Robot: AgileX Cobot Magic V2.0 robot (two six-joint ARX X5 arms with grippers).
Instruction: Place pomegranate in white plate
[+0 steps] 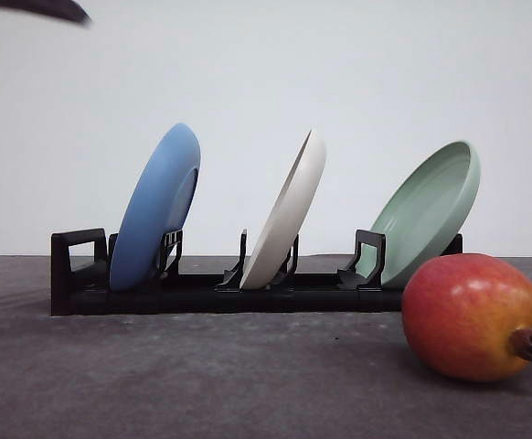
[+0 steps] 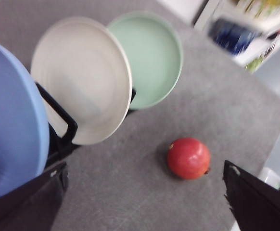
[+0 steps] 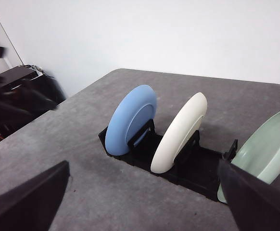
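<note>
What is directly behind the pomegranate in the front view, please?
The pale green plate leans in the black rack behind the pomegranate, which hides the plate's lower edge.

1. There were three plates: one blue plate (image 1: 159,206), one white plate (image 1: 289,212), one pale green plate (image 1: 429,208).
2. One black rack (image 1: 202,291) held them.
3. One pomegranate (image 1: 472,316) lay on the tabletop (image 1: 202,375).

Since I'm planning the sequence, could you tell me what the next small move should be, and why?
Probably lift the white plate out of the black rack first: it stands tilted on edge there, so the pomegranate, loose on the table, cannot rest in it.
</note>
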